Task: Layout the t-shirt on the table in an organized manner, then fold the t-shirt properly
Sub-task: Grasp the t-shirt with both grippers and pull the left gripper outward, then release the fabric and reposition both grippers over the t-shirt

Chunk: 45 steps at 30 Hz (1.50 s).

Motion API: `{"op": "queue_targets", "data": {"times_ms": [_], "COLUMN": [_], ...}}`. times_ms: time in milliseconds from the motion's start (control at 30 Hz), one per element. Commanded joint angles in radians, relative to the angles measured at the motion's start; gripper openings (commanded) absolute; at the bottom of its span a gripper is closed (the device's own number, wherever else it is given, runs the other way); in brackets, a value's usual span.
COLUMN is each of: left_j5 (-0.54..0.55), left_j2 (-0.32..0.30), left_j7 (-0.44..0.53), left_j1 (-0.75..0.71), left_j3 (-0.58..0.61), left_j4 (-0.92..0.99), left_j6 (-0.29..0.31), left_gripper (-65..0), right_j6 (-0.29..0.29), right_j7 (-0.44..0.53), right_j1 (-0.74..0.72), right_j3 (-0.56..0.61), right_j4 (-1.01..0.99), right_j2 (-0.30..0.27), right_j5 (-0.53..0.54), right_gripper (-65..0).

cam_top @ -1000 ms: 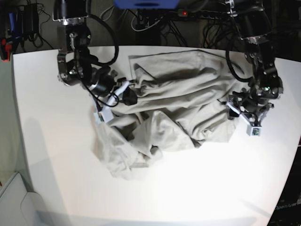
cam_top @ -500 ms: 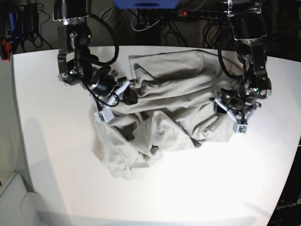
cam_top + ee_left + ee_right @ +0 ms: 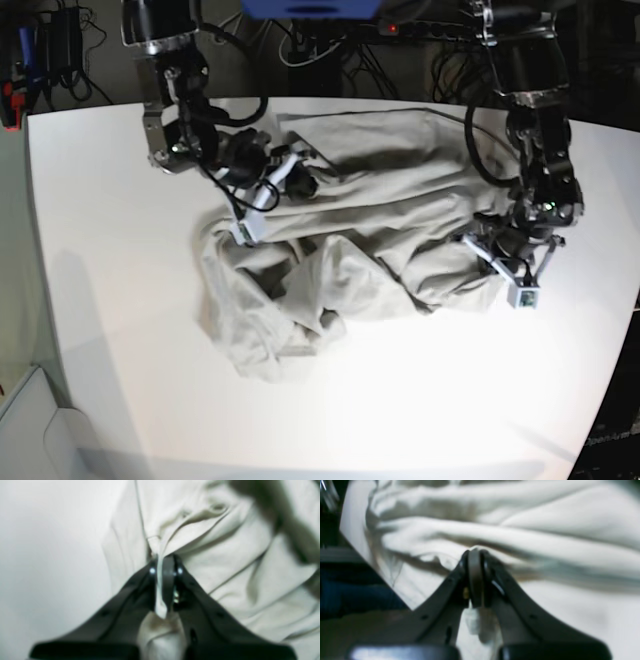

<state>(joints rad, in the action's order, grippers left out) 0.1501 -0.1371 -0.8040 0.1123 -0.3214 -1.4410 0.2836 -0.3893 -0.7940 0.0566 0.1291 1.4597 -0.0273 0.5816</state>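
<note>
The pale grey-beige, wrinkled cloth t-shirt (image 3: 370, 220) lies crumpled on the large matte white table (image 3: 110, 300), near the table's far edge and reaching toward its middle. It is bunched rather than spread, so which end is the collar I cannot tell; the heap's long axis runs slantwise, from the far corner on the base view's right down to a rumpled lobe toward the near left.

The right arm reaches down from the far edge on that view's left, bent at the elbow, its right gripper (image 3: 475, 555) lying low at the shirt's far-left border. Its jaws are pressed together on a raised fold of the cloth.

The left arm hangs almost upright over the shirt's edge on the base view's right, wrist turned down. The left gripper (image 3: 163, 565) has its jaws drawn narrow, nipping a thin ridge of the shirt's hem between them, bare table just beside it.
</note>
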Motion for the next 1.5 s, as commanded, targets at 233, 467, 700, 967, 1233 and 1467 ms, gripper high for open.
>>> {"op": "queue_targets", "data": {"times_ms": [233, 467, 700, 967, 1233, 1467], "left_j5": [0.004, 0.001, -0.001, 0.007, 0.007, 0.009], "left_j2": [0.012, 0.014, -0.042, -0.114, -0.123, -0.126], "left_j7": [-0.044, -0.038, 0.180, 0.317, 0.314, 0.280], "left_j1": [0.126, 0.310, 0.439, 0.505, 0.499, 0.476], "left_j3": [-0.012, -0.120, -0.195, -0.203, -0.196, -0.203], "left_j4": [-0.085, 0.122, 0.478, 0.645, 0.644, 0.609], "left_j6": [-0.005, -0.007, -0.007, -0.132, -0.139, -0.131], "left_gripper": [-64.6, -64.6, -64.6, -63.9, -31.9, -23.5], "right_j6": [-0.009, -0.009, -0.009, -0.009, -0.009, -0.009], "right_j7": [0.115, 0.130, 0.170, 0.170, 0.166, 0.164], "right_j1": [-0.007, -0.005, 0.009, 0.021, 0.022, 0.024], "right_j3": [0.048, 0.047, 0.050, 0.048, 0.048, 0.048], "right_j4": [-0.070, -0.104, -0.104, -0.106, -0.101, -0.096], "right_j2": [-0.033, -0.059, -0.078, -0.092, -0.092, -0.092], "right_j5": [0.016, 0.016, 0.015, 0.015, 0.015, 0.016], "right_gripper": [-65.0, -65.0, -65.0, -65.0, -65.0, -65.0]}}
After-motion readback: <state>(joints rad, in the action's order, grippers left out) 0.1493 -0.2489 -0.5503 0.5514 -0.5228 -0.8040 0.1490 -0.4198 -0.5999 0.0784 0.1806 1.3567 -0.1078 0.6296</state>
